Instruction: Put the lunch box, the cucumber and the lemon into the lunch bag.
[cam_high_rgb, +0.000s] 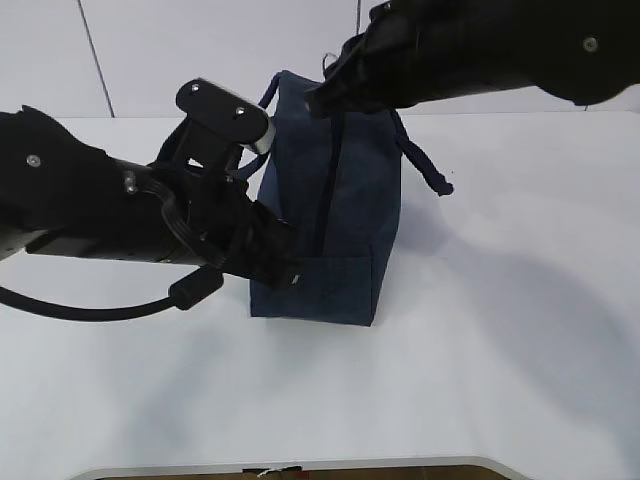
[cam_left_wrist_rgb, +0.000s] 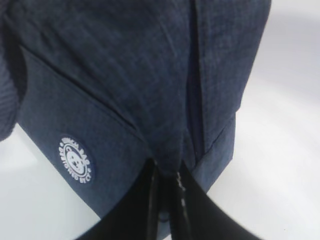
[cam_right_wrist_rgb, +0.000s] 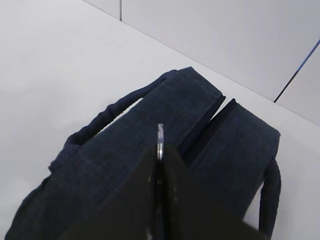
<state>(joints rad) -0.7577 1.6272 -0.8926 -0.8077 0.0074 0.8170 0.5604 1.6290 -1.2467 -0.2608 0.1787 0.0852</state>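
The dark navy lunch bag (cam_high_rgb: 330, 220) stands on the white table, its zipper line running along the top. My left gripper (cam_high_rgb: 283, 258) is shut, pinching a fold of the bag's fabric (cam_left_wrist_rgb: 167, 150) at its near end by the zipper. My right gripper (cam_high_rgb: 322, 97) is shut on the metal ring pull (cam_right_wrist_rgb: 160, 141) at the bag's far top end. The bag fills the left wrist view (cam_left_wrist_rgb: 125, 90) and shows in the right wrist view (cam_right_wrist_rgb: 220, 150). The lunch box, the cucumber and the lemon are out of view.
The bag's loop handles hang at its sides, one to the right (cam_high_rgb: 425, 165), one to the left (cam_right_wrist_rgb: 100, 120). A round white logo patch (cam_left_wrist_rgb: 76, 159) sits on the bag's side pocket. White table (cam_high_rgb: 520, 330) surrounds the bag; a wall stands behind.
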